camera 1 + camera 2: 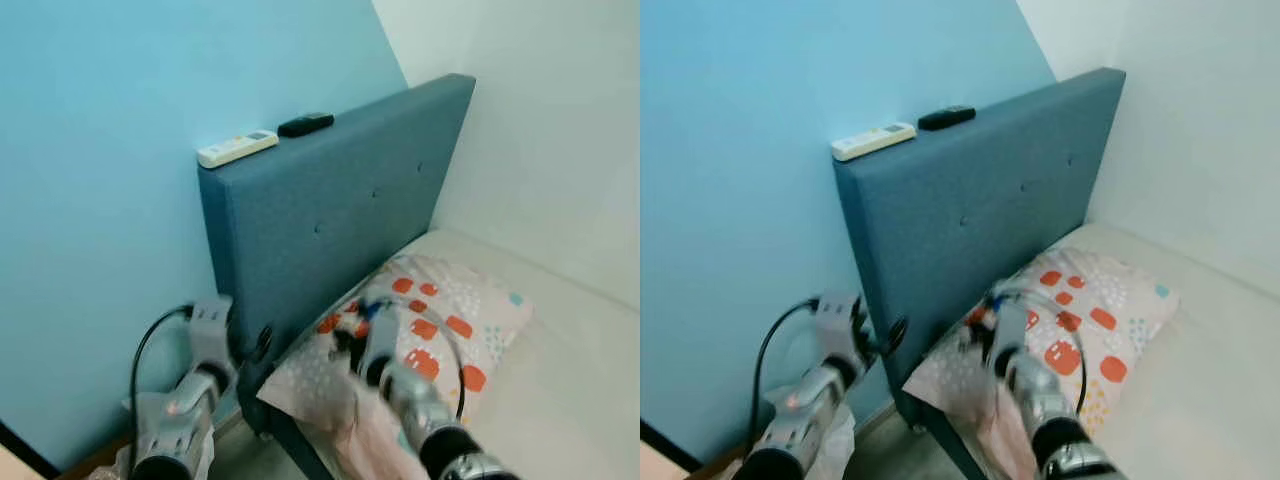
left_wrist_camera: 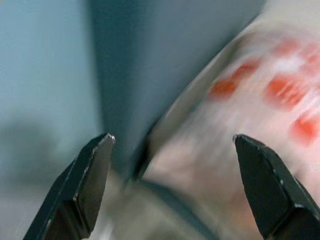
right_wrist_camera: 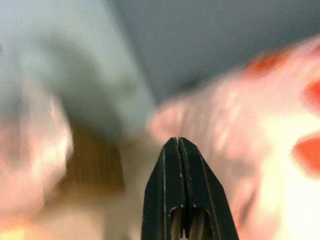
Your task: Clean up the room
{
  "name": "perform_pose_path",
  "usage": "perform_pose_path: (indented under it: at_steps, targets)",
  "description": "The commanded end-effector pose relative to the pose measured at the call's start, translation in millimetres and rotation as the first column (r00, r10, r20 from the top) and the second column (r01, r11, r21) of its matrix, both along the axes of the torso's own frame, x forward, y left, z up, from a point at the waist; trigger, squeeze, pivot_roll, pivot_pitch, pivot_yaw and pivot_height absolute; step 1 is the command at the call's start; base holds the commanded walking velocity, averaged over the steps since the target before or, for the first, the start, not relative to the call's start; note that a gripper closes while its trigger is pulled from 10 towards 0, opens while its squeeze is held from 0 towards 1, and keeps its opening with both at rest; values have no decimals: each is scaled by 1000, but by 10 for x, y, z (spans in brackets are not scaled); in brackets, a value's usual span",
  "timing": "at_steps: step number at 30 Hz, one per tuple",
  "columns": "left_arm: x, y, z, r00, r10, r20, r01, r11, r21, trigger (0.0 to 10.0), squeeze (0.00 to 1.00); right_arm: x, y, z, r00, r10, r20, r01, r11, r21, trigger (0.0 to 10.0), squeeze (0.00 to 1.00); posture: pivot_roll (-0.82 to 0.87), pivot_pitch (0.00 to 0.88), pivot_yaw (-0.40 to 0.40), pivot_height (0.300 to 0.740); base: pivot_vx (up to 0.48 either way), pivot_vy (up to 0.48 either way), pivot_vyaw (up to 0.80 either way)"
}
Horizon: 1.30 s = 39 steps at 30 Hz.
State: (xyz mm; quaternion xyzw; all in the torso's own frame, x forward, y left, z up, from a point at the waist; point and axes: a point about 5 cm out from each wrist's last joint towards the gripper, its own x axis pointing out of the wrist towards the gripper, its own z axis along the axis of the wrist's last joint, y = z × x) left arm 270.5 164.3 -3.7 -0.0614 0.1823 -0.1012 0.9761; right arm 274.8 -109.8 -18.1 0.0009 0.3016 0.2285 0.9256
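**Pillow at the head of the bed, both arms raised**

Pillow (image 1: 440, 320), white with orange-red patches, is lying on the bed (image 1: 580, 400) against the blue headboard (image 1: 330, 200). The right gripper (image 3: 178, 142) is reaching over the pillow's near corner, fingers pressed together and holding nothing. The left gripper (image 2: 172, 145) is hovering beside the headboard's end, fingers spread wide. A white remote (image 1: 237, 148) and a black remote (image 1: 305, 125) are resting atop the headboard.

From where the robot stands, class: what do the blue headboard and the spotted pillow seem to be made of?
The blue tufted headboard looks like padded woven fabric: matte, with button dimples. The pale pillow with orange spots seems to be soft printed cloth: it sags and creases.
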Motion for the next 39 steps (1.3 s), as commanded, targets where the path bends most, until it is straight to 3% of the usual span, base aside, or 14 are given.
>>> perform_pose_path:
  at_steps: [1, 2, 6, 8, 12, 13, 14, 17, 22, 25, 30, 35, 39]
  targets:
    - [-135, 84, -149, 997, 27, -71, -25, 999, 24, 10000, 0, -142, -110, -151, 998, 12, -67, -18, 996, -90, 10000, 0, 71, 0, -89, 740, 0, 0, 0]
    - [-135, 84, -149, 997, 27, -71, -25, 999, 24, 10000, 0, -142, -110, -151, 998, 12, -67, -18, 996, -90, 10000, 0, 71, 0, -89, 740, 0, 0, 0]
    - [-372, 243, -364, 978, 76, -192, -71, 997, 34, 10000, 0, -504, -335, -439, 974, -22, -223, -21, 982, -185, 10000, 0, 90, 0, -88, 740, 0, 0, 0]
    - [-397, 265, -394, 973, 89, -213, -82, 996, 42, 10000, 0, -557, -376, -477, 969, -31, -246, -23, 977, -211, 10000, 0, 90, 0, -88, 740, 0, 0, 0]
    - [-571, 282, -564, 931, 128, -342, -112, 991, 66, 10000, 0, -909, -611, -678, 908, -172, -381, 53, 951, -303, 10000, 0, 98, 0, -63, 740, 0, 0, 0]
    - [-571, 282, -564, 931, 128, -342, -112, 991, 66, 10000, 0, -909, -611, -678, 908, -172, -381, 53, 951, -303, 10000, 0, 98, 0, -63, 740, 0, 0, 0]
    - [-689, 306, -649, 902, 148, -407, -124, 989, 84, 10000, 0, -1100, -682, -762, 870, -233, -434, 87, 940, -330, 10000, 0, 87, 0, -43, 740, 0, 0, 0]
    - [-913, 370, -773, 848, 173, -502, -143, 985, 98, 10000, 0, -1253, -674, -824, 853, -237, -465, 67, 933, -352, 10000, 0, 42, 0, 5, 740, 0, 0, 0]
    - [-1087, 401, -853, 809, 160, -565, -111, 987, 120, 10000, 0, -1313, -614, -852, 838, -278, -469, 131, 938, -322, 10000, 0, 13, 0, 31, 740, 0, 0, 0]
    - [-1105, 403, -861, 805, 158, -573, -111, 987, 116, 10000, 0, -1426, -634, -890, 814, -315, -488, 158, 928, -336, 10000, 0, 17, 0, 19, 740, 0, 0, 0]
    - [-1104, 391, -862, 805, 168, -569, -135, 986, 100, 10000, 0, -1488, -714, -903, 810, -315, -495, 134, 921, -367, 10000, 0, 27, 0, -10, 740, 0, 0, 0]
    - [-1187, 337, -906, 786, 191, -588, -176, 981, 83, 10000, 0, -1424, -820, -869, 827, -290, -481, 94, 916, -391, 10000, 0, 45, 0, -39, 740, 0, 0, 0]
    - [-1314, 342, -953, 760, 220, -612, -219, 973, 77, 10000, 0, -1256, -851, -806, 850, -288, -442, 103, 912, -396, 10000, 0, 50, 0, -57, 740, 0, 0, 0]
